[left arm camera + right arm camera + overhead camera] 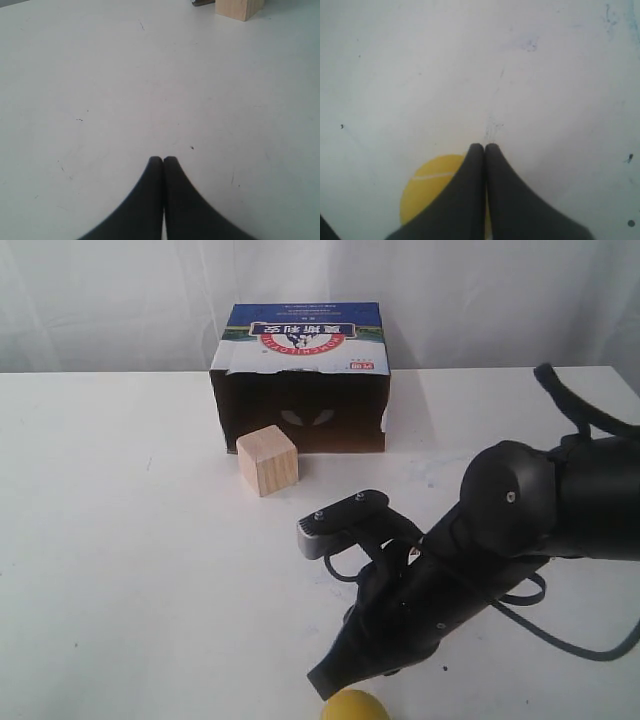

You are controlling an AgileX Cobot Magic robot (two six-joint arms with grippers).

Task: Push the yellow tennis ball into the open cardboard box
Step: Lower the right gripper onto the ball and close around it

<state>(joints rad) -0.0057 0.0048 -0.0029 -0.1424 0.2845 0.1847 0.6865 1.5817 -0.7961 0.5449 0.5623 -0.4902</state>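
The white bench (pixel 120 540) carries three loose things, one of each: one yellow tennis ball (pixel 355 706), one open cardboard box (pixel 300 380) and one pale wooden cube (pixel 268 460). Two grippers show, each in its own wrist view.

The box lies on its side toward the far edge of the bench, about midway along it. Its long axis runs parallel with that far edge. The dark mouth faces the near edge, and the blue, white and red printed panel faces up, with its lettering upside down in the exterior view. The cube stands just before the left end of the mouth; whether it touches the carton cannot be told.

The tennis ball sits at the near edge, about midway along it and well apart from the box, partly cut off by the exterior view's border. Being round, it has no long axis; in the right wrist view the ball (pixel 432 187) shows a pale curved seam across its upper face.

The right gripper (pixel 325 680) slants down toward the near edge, tips just beside the ball. Seen from its wrist, this gripper (pixel 484 147) has both fingers pressed together, gripping nothing, and they overlap the ball; contact cannot be told.

The left gripper (pixel 163 160) likewise has its fingers pressed together over bare bench, with the cube (pixel 239 7) well ahead.
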